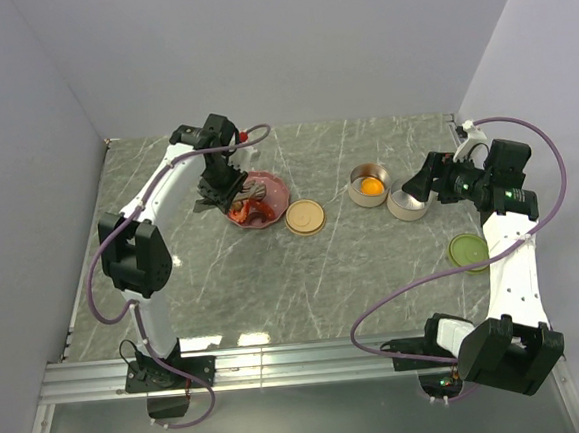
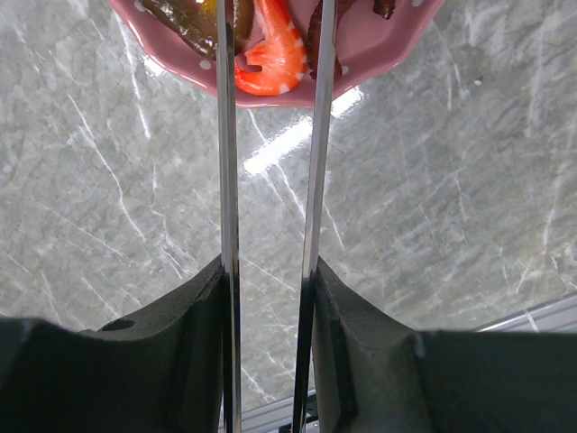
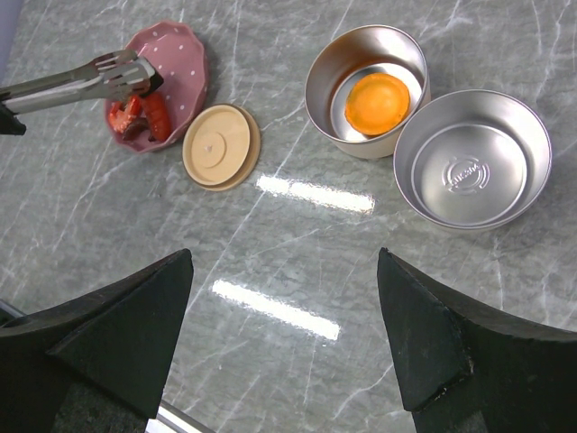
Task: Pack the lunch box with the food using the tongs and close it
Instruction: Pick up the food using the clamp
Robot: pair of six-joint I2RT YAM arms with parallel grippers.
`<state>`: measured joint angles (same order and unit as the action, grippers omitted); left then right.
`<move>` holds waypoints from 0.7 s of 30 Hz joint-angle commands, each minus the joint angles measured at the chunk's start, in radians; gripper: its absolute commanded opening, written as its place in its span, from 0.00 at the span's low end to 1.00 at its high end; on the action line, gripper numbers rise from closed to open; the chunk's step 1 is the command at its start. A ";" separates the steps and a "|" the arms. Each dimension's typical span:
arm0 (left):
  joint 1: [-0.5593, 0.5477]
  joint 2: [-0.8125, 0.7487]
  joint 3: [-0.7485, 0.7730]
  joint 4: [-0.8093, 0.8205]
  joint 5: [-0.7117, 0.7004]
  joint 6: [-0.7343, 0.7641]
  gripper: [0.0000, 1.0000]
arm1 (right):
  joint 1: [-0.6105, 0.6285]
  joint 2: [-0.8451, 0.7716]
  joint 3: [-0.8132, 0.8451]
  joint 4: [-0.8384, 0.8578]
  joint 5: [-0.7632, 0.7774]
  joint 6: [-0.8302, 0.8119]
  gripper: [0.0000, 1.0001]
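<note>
My left gripper (image 2: 269, 289) clamps the tongs (image 2: 316, 135) (right gripper (image 3: 284, 271) gapes empty); I should close them squarely around one red-orange piece (image 2: 270, 59), lifting slowly.

Top view high overhead; wrist views near, downward; all share pink plate (image 1: 278, 189).

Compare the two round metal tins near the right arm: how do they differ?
The filled tin holds the round orange piece; the empty tin shows only its stamped floor. The filled tin's inside looks coppery and its outer wall tan; the empty tin looks plain silver inside, its outer wall also tan. The filled tin looks deeper than the empty tin. Shared: both are round, upright and lidless, standing side by side.
</note>
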<state>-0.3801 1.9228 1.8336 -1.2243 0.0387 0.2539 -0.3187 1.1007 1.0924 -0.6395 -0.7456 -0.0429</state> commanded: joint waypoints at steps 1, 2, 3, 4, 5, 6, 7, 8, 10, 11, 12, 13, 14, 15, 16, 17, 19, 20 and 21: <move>-0.008 -0.047 0.059 -0.038 0.047 0.015 0.24 | 0.004 -0.009 0.009 0.018 -0.009 -0.003 0.89; -0.008 -0.044 0.068 -0.041 0.050 0.015 0.24 | 0.004 -0.009 0.009 0.018 -0.009 -0.002 0.89; -0.009 -0.038 0.070 -0.044 0.055 0.015 0.24 | 0.003 -0.007 0.009 0.018 -0.009 -0.002 0.89; -0.009 -0.039 0.073 -0.044 0.056 0.013 0.25 | 0.003 -0.007 0.011 0.020 -0.009 -0.002 0.89; -0.011 -0.039 0.073 -0.043 0.059 0.013 0.25 | 0.004 -0.007 0.009 0.020 -0.009 -0.002 0.89; -0.011 -0.042 0.073 -0.038 0.061 0.015 0.25 | 0.004 -0.007 0.008 0.018 -0.009 -0.003 0.89; -0.013 -0.041 0.075 -0.038 0.061 0.015 0.25 | 0.004 -0.010 0.008 0.017 -0.006 -0.003 0.89; -0.014 -0.042 0.079 -0.040 0.063 0.013 0.25 | 0.004 -0.012 0.006 0.020 -0.008 -0.005 0.89; -0.019 -0.041 0.075 -0.044 0.064 0.016 0.26 | 0.003 -0.010 -0.002 0.020 -0.008 -0.003 0.89; -0.023 -0.039 0.069 -0.046 0.063 0.016 0.26 | 0.003 -0.012 -0.003 0.021 -0.009 -0.003 0.89; -0.025 -0.035 0.064 -0.049 0.061 0.016 0.27 | 0.003 -0.010 -0.002 0.023 -0.009 -0.002 0.89; -0.026 -0.034 0.053 -0.046 0.061 0.016 0.27 | 0.004 -0.009 -0.003 0.023 -0.008 -0.002 0.89; -0.029 -0.033 0.050 -0.043 0.058 0.016 0.28 | 0.004 -0.010 -0.003 0.021 -0.008 -0.002 0.89; -0.031 -0.031 0.049 -0.035 0.055 0.012 0.29 | 0.004 -0.010 0.000 0.023 -0.008 -0.002 0.89; -0.032 -0.030 0.047 -0.032 0.050 0.010 0.29 | 0.003 -0.010 -0.002 0.021 -0.008 -0.003 0.89; -0.034 -0.027 0.049 -0.030 0.050 0.010 0.31 | 0.004 -0.010 -0.002 0.023 -0.005 -0.003 0.89; -0.036 -0.015 0.053 -0.035 0.052 0.007 0.36 | 0.004 -0.010 0.001 0.018 -0.006 -0.006 0.89; -0.037 -0.012 0.055 -0.035 0.053 0.008 0.37 | 0.004 -0.009 0.003 0.017 -0.005 -0.006 0.89; -0.037 -0.008 0.053 -0.034 0.052 0.010 0.39 | 0.003 -0.009 0.004 0.017 -0.005 -0.008 0.89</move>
<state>-0.4122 1.9236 1.8633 -1.2621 0.0757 0.2535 -0.3187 1.1011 1.0904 -0.6395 -0.7456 -0.0429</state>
